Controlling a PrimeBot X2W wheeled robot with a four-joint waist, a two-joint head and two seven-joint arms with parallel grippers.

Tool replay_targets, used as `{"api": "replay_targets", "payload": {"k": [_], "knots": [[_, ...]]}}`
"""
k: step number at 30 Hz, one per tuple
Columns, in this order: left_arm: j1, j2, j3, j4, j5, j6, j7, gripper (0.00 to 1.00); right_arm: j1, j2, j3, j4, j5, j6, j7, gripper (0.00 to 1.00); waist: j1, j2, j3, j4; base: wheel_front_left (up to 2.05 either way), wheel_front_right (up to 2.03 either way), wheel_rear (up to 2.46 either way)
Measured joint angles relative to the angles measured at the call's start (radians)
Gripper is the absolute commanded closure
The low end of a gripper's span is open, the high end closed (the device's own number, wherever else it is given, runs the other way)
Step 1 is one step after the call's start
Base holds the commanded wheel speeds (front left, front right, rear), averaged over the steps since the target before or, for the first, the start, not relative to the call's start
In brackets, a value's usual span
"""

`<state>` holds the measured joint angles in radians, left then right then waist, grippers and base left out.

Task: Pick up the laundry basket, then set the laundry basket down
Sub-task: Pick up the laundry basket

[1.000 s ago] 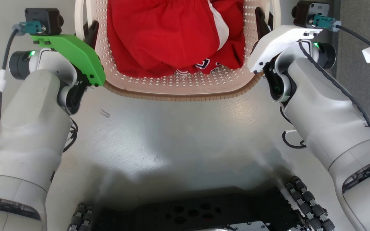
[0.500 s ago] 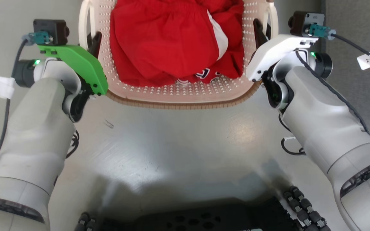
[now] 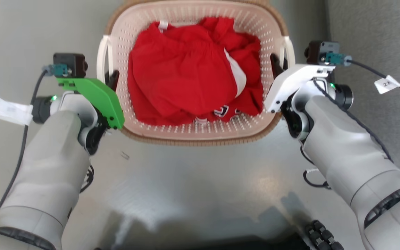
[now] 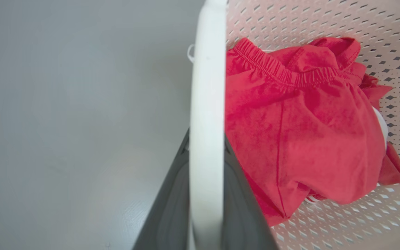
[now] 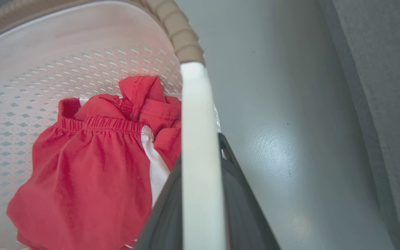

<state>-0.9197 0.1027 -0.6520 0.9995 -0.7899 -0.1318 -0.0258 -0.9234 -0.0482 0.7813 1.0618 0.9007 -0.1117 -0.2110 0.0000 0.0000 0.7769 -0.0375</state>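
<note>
Pale grey glossy floor [image 3: 200, 187] filled the head view, with part of a darker grey sofa [image 3: 377, 34] along the right edge. The laundry basket [image 3: 200, 140], cream-white and perforated with a brown woven-look rim, sat between the two arms in the upper middle of that view, straight ahead of the robot. Whether it rested on the floor or hung just above it could not be told. A crumpled red garment [image 3: 186, 76] with a white stripe lay inside and covered most of the bottom.

The left gripper [image 3: 111, 78], below a green wrist cover, reached to the white loop handle on the basket's left side [image 3: 101, 59]. In the left wrist view the handle ran as a white bar straight up between the dark fingers [image 4: 172, 198], which pressed against it from both sides.

The right gripper [image 3: 277, 64], below a white wrist cover, met the loop handle on the basket's right side [image 3: 289, 48]. In the right wrist view its dark fingers [image 5: 245, 208] likewise closed on that white bar, one on either side, with the brown rim curving away above it.

A white paper tag [image 3: 387, 83] hung on the cable by the right wrist.
</note>
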Motion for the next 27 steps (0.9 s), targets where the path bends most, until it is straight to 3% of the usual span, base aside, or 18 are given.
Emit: {"api": "replay_targets", "payload": {"k": [27], "knots": [[0.196, -0.052, -0.027, 0.101, -0.077, 0.000, 0.069, 1.00, 0.183, 0.003, 0.095, 0.031, 0.101, 0.041, 0.126, 1.00, 0.0000, 0.0000, -0.364, -0.014, 0.00, 0.00, 0.00]]}}
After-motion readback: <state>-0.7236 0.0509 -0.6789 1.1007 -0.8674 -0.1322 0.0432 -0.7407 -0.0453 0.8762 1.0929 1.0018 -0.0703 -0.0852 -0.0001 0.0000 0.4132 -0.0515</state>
